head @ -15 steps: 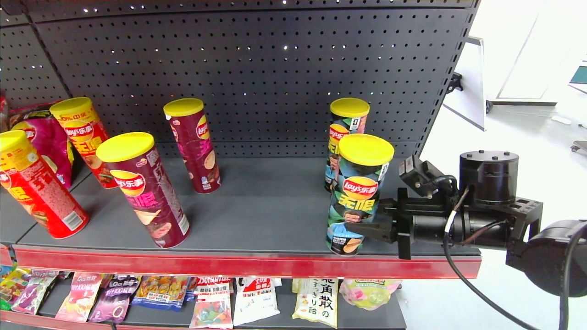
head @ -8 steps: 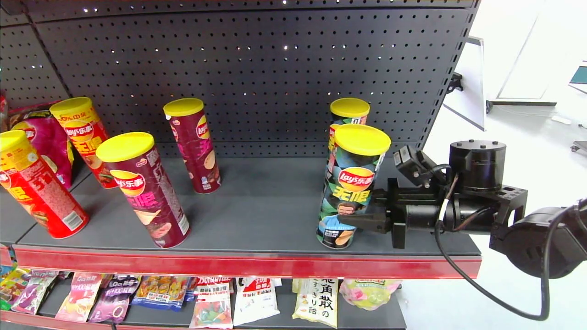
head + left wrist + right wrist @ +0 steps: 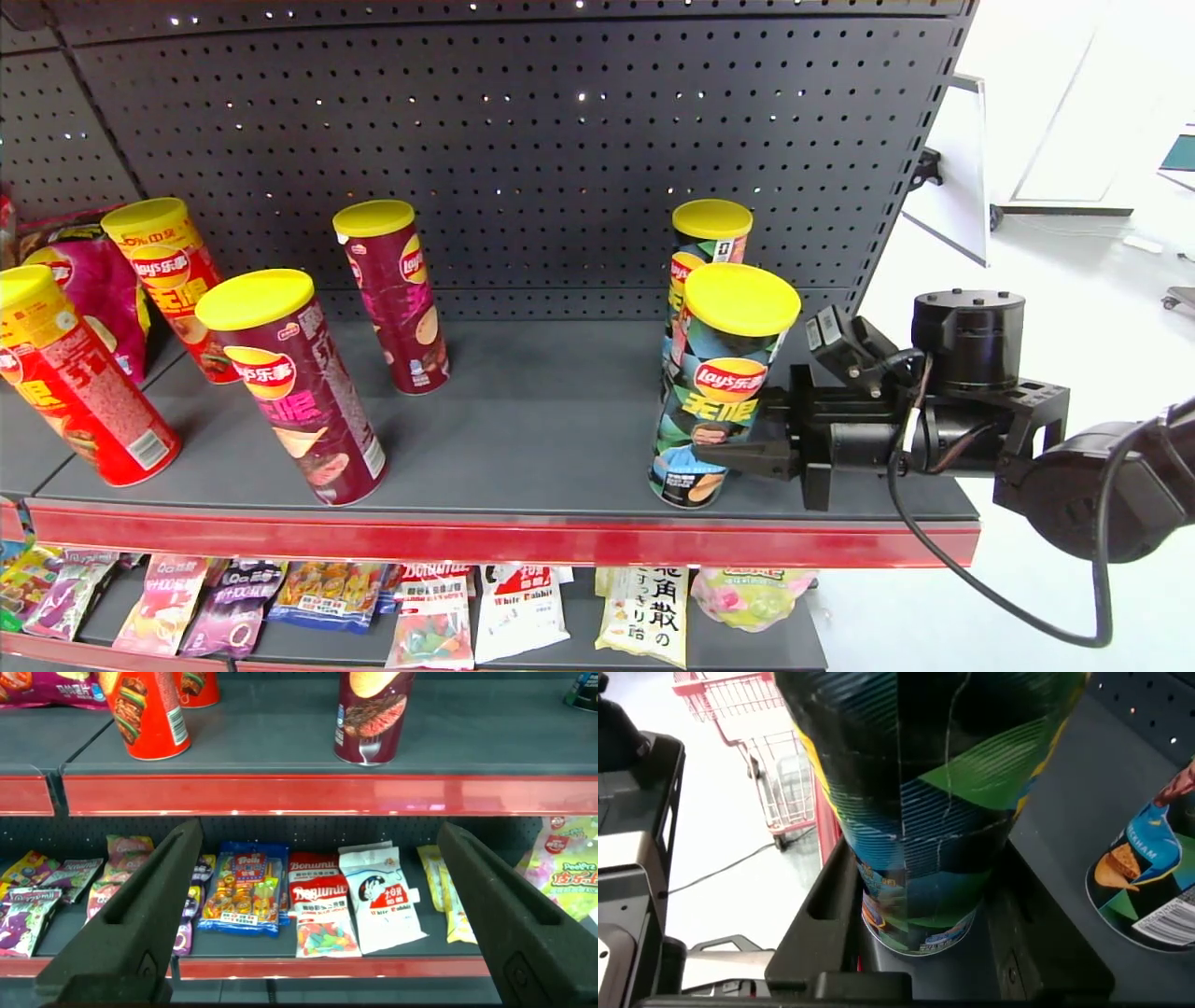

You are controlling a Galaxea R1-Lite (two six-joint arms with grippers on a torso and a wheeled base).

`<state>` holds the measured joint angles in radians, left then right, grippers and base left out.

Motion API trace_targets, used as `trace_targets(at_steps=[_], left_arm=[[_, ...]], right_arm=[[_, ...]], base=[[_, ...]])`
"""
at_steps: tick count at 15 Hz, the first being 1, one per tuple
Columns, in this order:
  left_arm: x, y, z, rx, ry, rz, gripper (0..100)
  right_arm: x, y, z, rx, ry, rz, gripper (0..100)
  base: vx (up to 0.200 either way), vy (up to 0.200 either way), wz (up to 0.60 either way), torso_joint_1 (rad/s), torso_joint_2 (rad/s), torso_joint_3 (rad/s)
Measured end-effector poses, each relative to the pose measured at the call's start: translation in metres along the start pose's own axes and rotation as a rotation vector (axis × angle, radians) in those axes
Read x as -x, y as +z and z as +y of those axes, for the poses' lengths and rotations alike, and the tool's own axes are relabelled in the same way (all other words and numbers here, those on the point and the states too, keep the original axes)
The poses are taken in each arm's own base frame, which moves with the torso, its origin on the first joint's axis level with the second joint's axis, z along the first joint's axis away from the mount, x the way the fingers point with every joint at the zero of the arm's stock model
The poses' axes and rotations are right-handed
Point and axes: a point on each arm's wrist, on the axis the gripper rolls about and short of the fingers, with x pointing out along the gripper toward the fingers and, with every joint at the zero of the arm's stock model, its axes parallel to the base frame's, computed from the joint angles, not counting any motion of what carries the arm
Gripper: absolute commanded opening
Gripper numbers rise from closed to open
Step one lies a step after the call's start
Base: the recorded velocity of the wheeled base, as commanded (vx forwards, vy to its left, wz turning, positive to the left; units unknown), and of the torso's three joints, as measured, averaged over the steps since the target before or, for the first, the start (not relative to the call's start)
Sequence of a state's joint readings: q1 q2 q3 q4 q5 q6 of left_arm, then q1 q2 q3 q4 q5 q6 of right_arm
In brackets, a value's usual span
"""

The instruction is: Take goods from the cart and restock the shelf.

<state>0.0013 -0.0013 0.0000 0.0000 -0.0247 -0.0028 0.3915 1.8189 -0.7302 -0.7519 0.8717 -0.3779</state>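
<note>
- Shelf (image 3: 541, 439): the head view gives you the upper board and its pegboard back. The left wrist view adds the lower board beneath the red front strip.
- Cart (image 3: 738, 728): the right wrist view brings in this red wire cart, standing on the floor beyond the shelf's end.
- Right gripper (image 3: 724, 443): it pinches the held can (image 3: 728, 373) low on its body, one finger on either side. The right wrist view shows you this close up.
- Left gripper (image 3: 318, 915): its fingers are spread wide, level with the lower board.
- Held can: it is at the right end of the upper board near the front strip, just in front of the rear can (image 3: 711, 229), with its top tipped slightly rightward. You cannot tell whether its base bears on the board. A second ago the base sat a little further right and closer to the strip; half a second ago the lid was slightly higher.
- Cans: you have six, counting the two blue-green ones above, two maroon cans (image 3: 289, 383) (image 3: 392, 294) and two red cans (image 3: 65, 373) (image 3: 168, 280).
- Bag (image 3: 89, 280): one, purple, behind the red cans.
- Packets (image 3: 322, 910): a row on the lower board, overlapping too much to count.
</note>
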Motion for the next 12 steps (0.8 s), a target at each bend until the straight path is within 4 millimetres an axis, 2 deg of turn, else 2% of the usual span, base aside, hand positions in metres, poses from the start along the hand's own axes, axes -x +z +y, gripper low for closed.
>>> trace_targets(at_steps=[12], left_arm=[[0.0, 0.0, 0.0, 0.0, 0.0, 0.0, 100]], right_arm=[[-0.0021, -0.0079, 0.0037, 0.017, 0.013, 0.021, 0]], base=[[0.0, 0.0, 0.0, 0.0, 0.0, 0.0]])
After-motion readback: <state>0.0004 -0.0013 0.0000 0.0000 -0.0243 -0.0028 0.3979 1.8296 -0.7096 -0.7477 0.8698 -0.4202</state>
